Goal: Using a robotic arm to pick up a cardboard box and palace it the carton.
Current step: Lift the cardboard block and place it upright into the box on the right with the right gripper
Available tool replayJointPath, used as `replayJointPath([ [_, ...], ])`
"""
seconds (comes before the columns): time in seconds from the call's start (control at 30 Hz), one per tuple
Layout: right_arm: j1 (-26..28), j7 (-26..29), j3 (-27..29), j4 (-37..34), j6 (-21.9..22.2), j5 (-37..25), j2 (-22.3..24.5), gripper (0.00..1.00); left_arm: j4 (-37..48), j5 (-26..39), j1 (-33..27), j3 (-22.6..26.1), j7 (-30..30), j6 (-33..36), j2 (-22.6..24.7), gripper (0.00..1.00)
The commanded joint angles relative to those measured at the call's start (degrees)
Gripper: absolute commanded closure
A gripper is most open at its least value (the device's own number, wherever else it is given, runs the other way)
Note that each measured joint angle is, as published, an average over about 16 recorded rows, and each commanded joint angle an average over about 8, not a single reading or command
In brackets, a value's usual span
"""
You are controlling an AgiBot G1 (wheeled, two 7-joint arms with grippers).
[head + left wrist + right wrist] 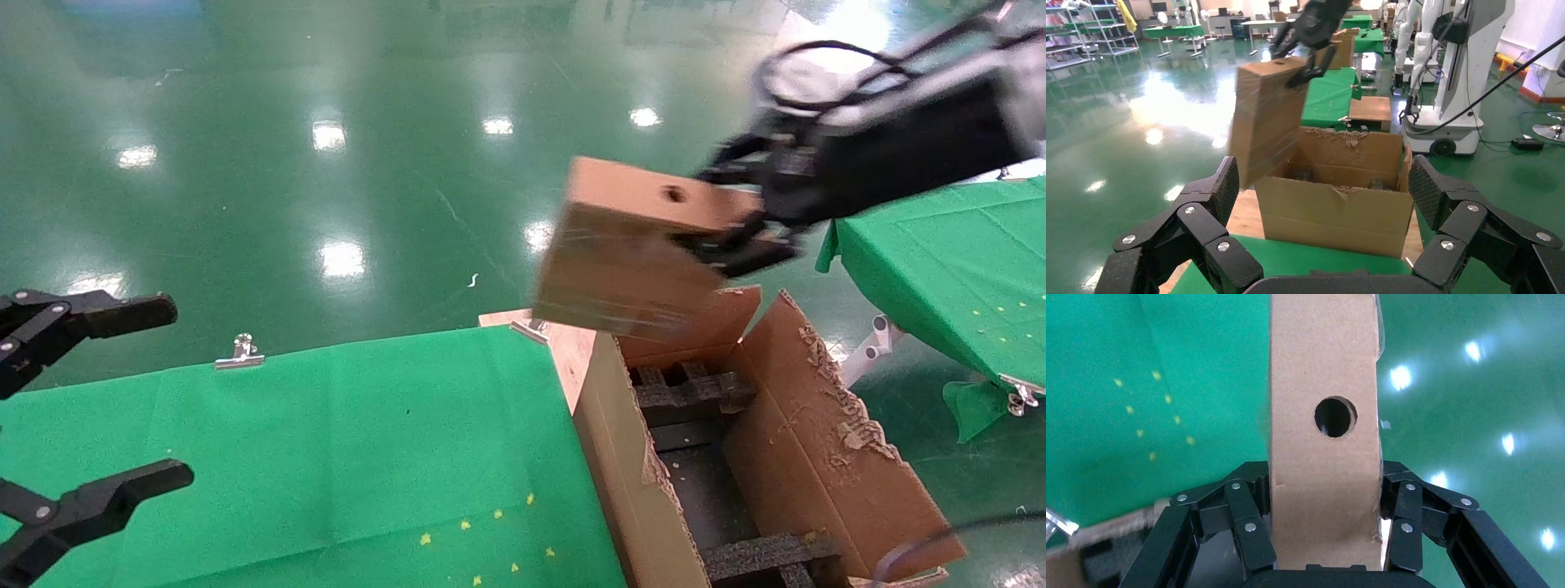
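Observation:
My right gripper (735, 224) is shut on the small brown cardboard box (629, 245) and holds it in the air, tilted, just above the far end of the open carton (825, 457). The box's narrow side with its round hole faces up in the right wrist view (1324, 447), with the fingers (1251, 530) clamped on both broad faces. The left wrist view shows the box (1266, 116) hanging over the carton (1333, 208), which has torn flaps and black foam inserts (695, 392). My left gripper (98, 400) is open and empty over the green table at the left.
The green cloth table (327, 457) lies to the left of the carton, its cloth held by metal clips (239, 353). A second green table (956, 261) stands at the right. Glossy green floor lies beyond. Other robots and tables stand far off in the left wrist view.

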Motion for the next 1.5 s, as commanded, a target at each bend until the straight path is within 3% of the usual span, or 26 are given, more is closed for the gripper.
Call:
replayJointPath([
  [0.03,1.53,0.46,-1.7,0.15,-0.1,0.23,2.83,1.0,0.0,0.0,0.0,0.0,0.0,0.0,0.0,0.0],
  [0.37,4.48,5.25,-9.43,6.03,0.46,-0.7,16.79,1.0,0.0,0.0,0.0,0.0,0.0,0.0,0.0,0.0],
  [0.6,3.06,8.74,-12.19,9.56,1.39,1.4,22.43,1.0,0.0,0.0,0.0,0.0,0.0,-0.01,0.0,0.0],
  [1.2,2.05,10.09,-13.01,10.14,2.06,1.88,22.81,1.0,0.01,-0.01,0.01,0.0,0.01,-0.02,-0.01,0.0],
  [1.33,0.71,13.78,-13.75,9.8,4.32,2.14,22.85,1.0,0.01,-0.01,0.01,-0.01,0.01,-0.03,-0.01,0.0],
  [1.5,-2.14,22.43,-15.27,13.43,10.63,1.4,24.73,1.0,0.01,-0.01,0.01,0.0,0.01,-0.03,-0.01,0.0],
])
